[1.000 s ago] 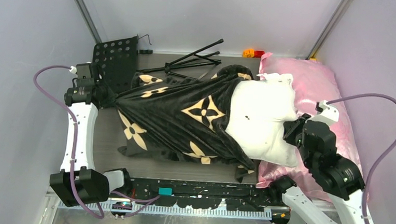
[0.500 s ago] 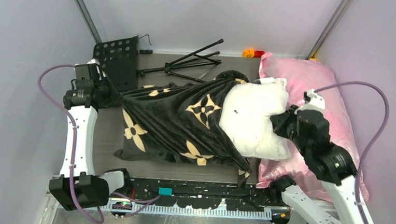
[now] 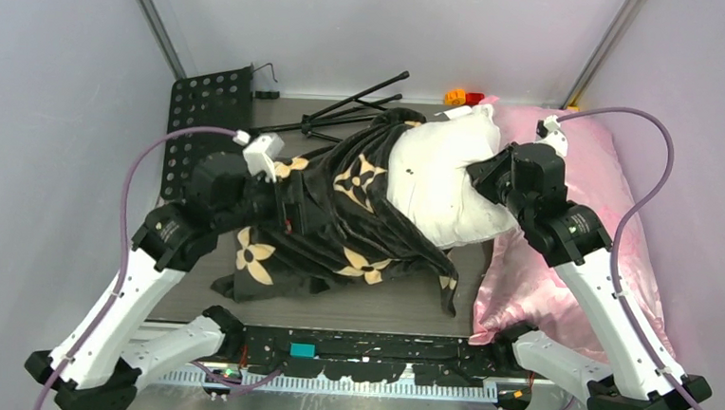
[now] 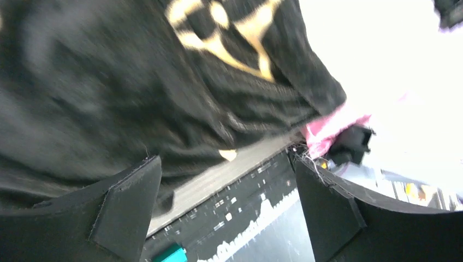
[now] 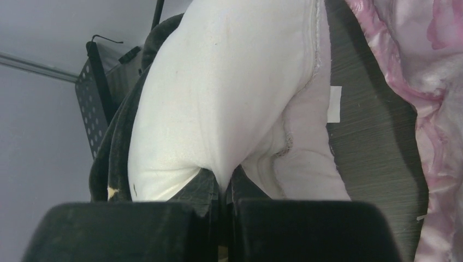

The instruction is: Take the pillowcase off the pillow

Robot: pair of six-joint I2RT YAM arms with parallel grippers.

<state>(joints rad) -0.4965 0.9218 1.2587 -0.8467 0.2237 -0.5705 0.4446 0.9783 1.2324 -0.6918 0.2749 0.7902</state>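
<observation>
The black plush pillowcase (image 3: pixel 339 213) with tan flower motifs lies bunched in the middle of the table and still covers the left part of the white pillow (image 3: pixel 436 181). My right gripper (image 3: pixel 482 172) is shut on a fold of the pillow's bare right end, and the pinch (image 5: pixel 226 183) shows white fabric squeezed between the pads. My left gripper (image 3: pixel 287 205) hovers over the left side of the pillowcase (image 4: pixel 136 82). It is open (image 4: pixel 226 164), with nothing between its fingers (image 4: pixel 131 202).
A shiny pink satin pillow (image 3: pixel 574 265) fills the right side. At the back left lie a black perforated plate (image 3: pixel 203 110) and a folded black tripod (image 3: pixel 345 114). Small orange and red blocks (image 3: pixel 462 97) sit at the back. A black rail (image 3: pixel 369 348) runs along the near edge.
My left gripper let go of the pillowcase's left end, opened, and swung right over the fabric. The right gripper dragged the pillow left and toward the back. The stretched pillowcase went slack and bunched.
</observation>
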